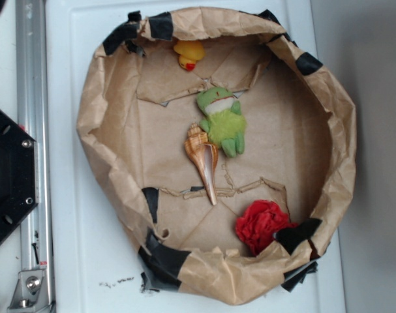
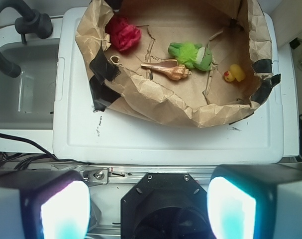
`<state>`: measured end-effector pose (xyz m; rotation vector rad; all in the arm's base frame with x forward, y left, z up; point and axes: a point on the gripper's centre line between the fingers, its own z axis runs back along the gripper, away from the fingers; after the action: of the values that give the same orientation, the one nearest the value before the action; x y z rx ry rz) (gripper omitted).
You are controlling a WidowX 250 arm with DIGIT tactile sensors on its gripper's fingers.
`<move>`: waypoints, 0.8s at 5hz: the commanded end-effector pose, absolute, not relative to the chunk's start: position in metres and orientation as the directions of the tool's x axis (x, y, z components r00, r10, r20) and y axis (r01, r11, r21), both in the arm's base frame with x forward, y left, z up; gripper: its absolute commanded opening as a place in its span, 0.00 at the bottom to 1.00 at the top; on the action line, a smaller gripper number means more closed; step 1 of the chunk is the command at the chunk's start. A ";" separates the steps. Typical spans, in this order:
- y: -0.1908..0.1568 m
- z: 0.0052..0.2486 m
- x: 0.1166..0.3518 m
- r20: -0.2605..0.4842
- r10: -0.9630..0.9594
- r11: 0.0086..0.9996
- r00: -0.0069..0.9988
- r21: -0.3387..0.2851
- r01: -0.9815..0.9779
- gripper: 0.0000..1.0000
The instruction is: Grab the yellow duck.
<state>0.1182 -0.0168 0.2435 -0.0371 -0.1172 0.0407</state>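
A round brown paper bin (image 1: 106, 91), its rim patched with black tape, sits on a white table (image 1: 74, 228). Seen from above, the duck (image 1: 189, 53) lies inside the bin at 12 o'clock, right against the paper wall, beak pointing toward the centre. Just below it, near the middle, is a green frog (image 1: 222, 119), touching a long shell (image 1: 203, 160) on its 8 o'clock side. A red cloth (image 1: 261, 225) sits at 5 o'clock, well apart from the duck.

In the wrist view the gripper (image 2: 148, 209) fills the bottom edge, its two pads (image 2: 65, 211) spread wide apart with nothing between them. It hangs outside the bin, well away from the duck (image 2: 234, 73), which appears toward 2 o'clock.

The task looks barely begun: this is the approach step. The next move likely calls for travelling over the rim, centring above the duck, then descending while staying clear of the wall and frog.
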 end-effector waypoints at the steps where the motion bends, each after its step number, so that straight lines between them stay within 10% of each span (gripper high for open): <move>1: -0.017 0.243 0.118 0.116 0.043 0.998 0.992 -0.039 -0.038 1.00; 3: 0.042 0.194 0.181 0.310 -0.374 0.895 0.874 0.367 0.253 1.00; 4: 0.059 0.175 0.203 0.248 -0.393 0.891 0.886 0.343 0.299 1.00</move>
<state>0.1941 0.0522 0.1565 0.2628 -0.2617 -0.3961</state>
